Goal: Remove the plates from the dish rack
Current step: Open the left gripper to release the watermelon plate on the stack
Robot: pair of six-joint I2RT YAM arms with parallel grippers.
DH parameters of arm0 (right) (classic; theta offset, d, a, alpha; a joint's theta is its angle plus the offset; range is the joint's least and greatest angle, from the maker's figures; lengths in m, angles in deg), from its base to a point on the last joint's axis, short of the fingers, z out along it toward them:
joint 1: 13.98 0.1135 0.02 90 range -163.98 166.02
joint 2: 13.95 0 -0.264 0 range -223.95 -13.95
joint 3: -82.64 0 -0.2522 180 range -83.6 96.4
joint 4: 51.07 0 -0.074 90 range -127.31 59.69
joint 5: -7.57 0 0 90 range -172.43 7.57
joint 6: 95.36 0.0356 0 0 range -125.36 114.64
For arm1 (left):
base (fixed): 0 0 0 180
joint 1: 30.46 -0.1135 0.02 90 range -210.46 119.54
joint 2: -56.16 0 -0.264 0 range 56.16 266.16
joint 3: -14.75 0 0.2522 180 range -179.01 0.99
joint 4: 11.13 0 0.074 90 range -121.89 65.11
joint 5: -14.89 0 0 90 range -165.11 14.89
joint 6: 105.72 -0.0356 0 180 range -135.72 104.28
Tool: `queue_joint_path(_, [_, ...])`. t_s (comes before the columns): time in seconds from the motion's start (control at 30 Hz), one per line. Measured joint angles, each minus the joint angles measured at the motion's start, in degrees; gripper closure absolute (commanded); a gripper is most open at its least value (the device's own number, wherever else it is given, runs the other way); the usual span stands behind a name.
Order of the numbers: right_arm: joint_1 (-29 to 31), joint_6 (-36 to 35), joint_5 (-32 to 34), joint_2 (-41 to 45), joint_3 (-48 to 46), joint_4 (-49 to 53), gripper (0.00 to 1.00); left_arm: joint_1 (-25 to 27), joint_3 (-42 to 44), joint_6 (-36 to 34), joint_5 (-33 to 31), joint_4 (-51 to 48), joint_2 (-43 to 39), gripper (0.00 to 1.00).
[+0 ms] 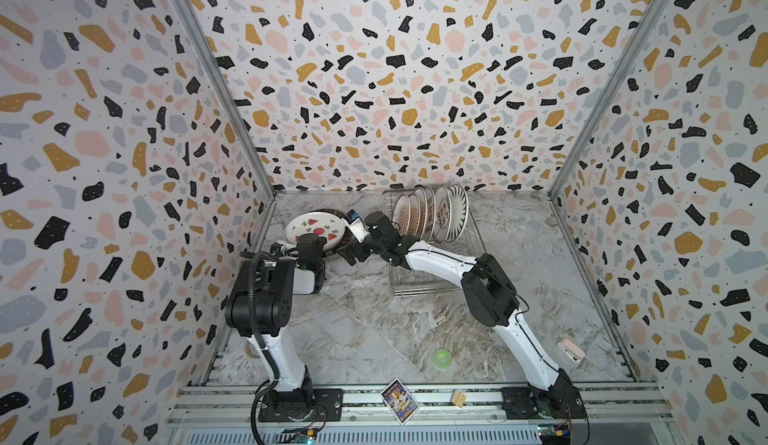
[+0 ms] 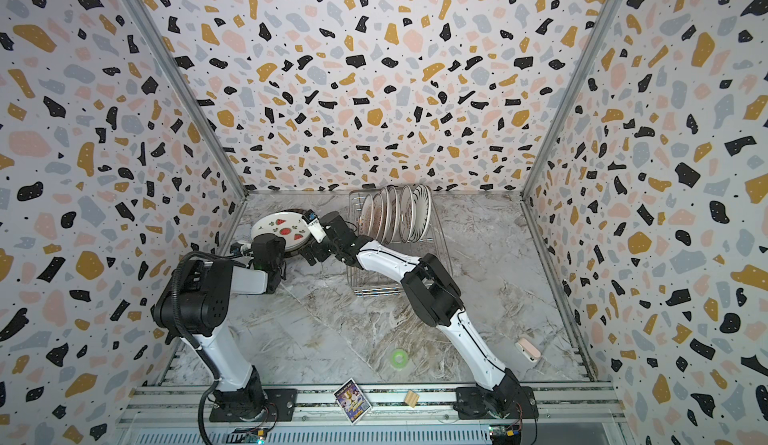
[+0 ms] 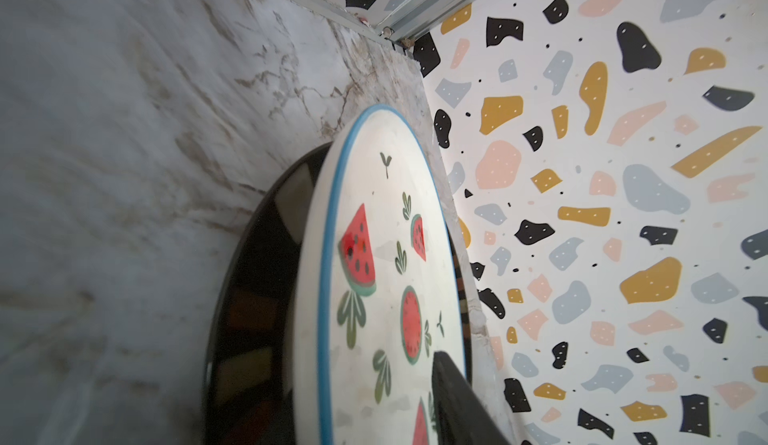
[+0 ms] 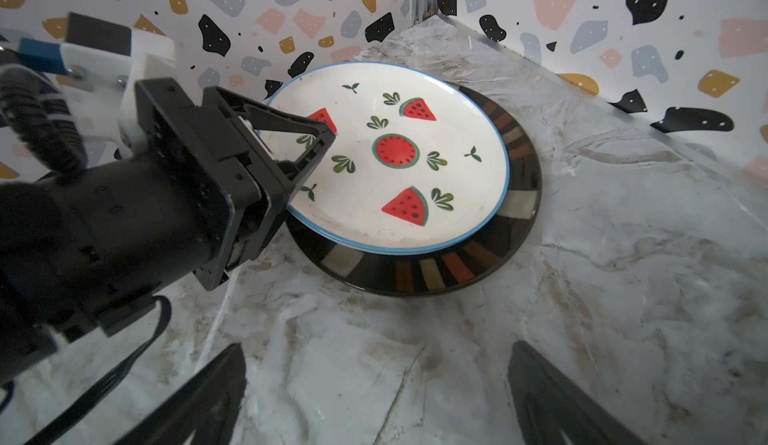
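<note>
Watermelon plate [image 4: 395, 152] lies flat, face up, on a larger dark-rimmed plate [image 4: 515, 198]. The stack sits on the marble surface [image 1: 374, 318] in the far left corner, close to both walls and outside the dish rack [image 1: 432, 285]. The top plate is off-centre, so the dark rim shows as a crescent on one side.

Left claw [image 4: 322, 144] is at the near edge of the watermelon plate. One black finger [image 3: 457, 401] reaches over the plate's face just inside the blue rim. The other finger is hidden behind the claw body and the plate. Cannot tell whether the claw pinches the rim or stands clear of it.

Right claw [image 4: 376, 347] has its fingers spread wide with nothing between them. It hangs over bare surface just beside the stack, touching neither plate. In both top views it sits between the stack and the rack, and its arm crosses above the rack's near part.

The rack is right of the stack, toward the back wall. About six plates [image 1: 432, 214] stand on edge in a row at its far end. The orange-patterned plate [image 1: 404, 218] is at the left end and the black-striped plate [image 1: 459, 210] at the right end.

Green ring [image 1: 441, 357] lies on the near surface, well apart from both claws. Picture card [image 1: 399, 399] and small wooden block [image 1: 458, 399] rest on the front rail.
</note>
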Motion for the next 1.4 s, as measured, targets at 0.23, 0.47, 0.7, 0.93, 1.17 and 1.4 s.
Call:
queue_joint_path(0.23, [0.0, 0.02, 0.57, 0.02, -1.62, -0.13, 0.0, 0.0, 0.92, -0.74, -0.76, -0.5, -0.02, 0.42])
queue_joint_path(0.47, [0.0, 0.07, 0.85, 0.11, -2.45, -0.22, 0.0, 0.0, 0.92, -1.79, -2.84, -0.76, -0.26, 0.41])
queue_joint_path(0.7, [0.31, 0.11, 1.9, 1.01, -2.97, -0.26, 0.0, 0.0, 0.92, -2.62, -4.7, -1.22, -0.74, 0.35])
queue_joint_path(0.93, [0.9, 0.07, 2.73, 2.51, -3.04, -0.68, 0.0, 0.0, 0.94, -3.93, -6.1, -1.84, -1.33, 0.33])
queue_joint_path(1.17, [1.18, 0.04, 3.41, 2.86, -3.02, -0.68, 0.0, 0.0, 1.29, -4.37, -6.91, -1.86, -2.89, 0.33])
queue_joint_path(1.4, [2.08, -0.76, 4.83, 3.93, -4.02, -0.63, 0.0, 0.0, 3.56, -4.5, -7.32, -1.6, -5.84, 0.18])
